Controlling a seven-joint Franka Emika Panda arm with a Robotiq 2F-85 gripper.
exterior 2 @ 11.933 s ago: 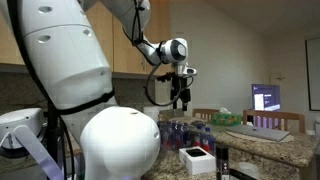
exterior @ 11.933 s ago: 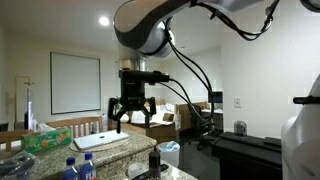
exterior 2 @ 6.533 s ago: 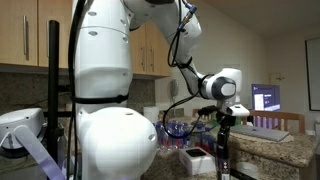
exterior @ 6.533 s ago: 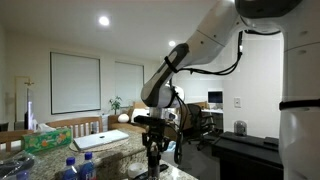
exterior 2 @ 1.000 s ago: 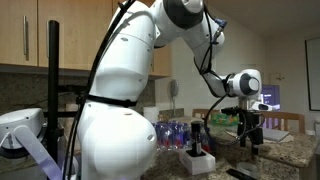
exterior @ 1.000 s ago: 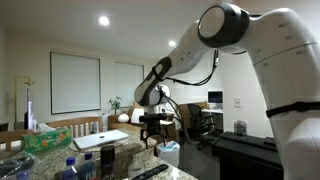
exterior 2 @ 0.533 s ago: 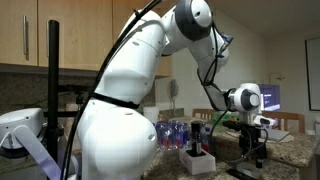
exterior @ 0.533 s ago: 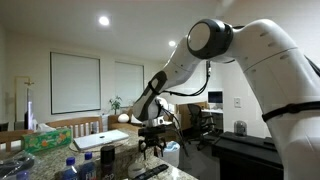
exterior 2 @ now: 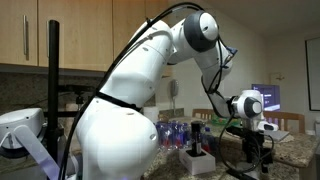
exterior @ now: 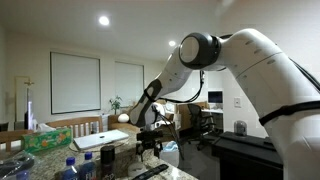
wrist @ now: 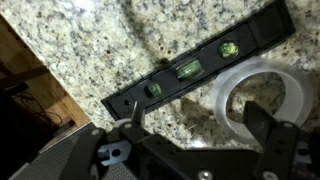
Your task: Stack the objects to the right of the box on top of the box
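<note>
black bar is seemingly being targeted for pickup; the gripper, jaws wide, is hovering above, likely needing to descend and close.

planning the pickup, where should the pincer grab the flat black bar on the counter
I'd grip the black bar across its narrow width near the middle green vial, coming straight down. It lies flat on the granite counter, so only its long edges can be pinched. Turn the pincer square to its diagonal and avoid the clear ring beside it.
</note>
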